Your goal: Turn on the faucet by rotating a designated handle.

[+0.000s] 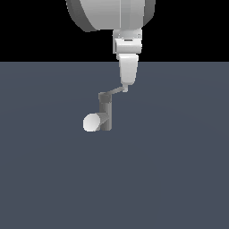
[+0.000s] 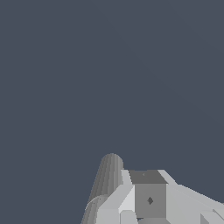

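Tool is hanging down over the desk with its tip meeting the far end of the handle, likely for leverage to swing it around the faucet standing mid-desk; tool's opening — cannot tell.

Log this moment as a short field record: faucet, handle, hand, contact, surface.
faucet: faucet, upright grey post, thick spout with a pale round face toward the exterior view's left
handle: handle, thin bar from the top cap, slanting up toward the exterior view's right
hand: hand, pointing down over the handle's outer end
contact: tip appears to meet the handle; grip state unclear
surface: flat blue-grey floor
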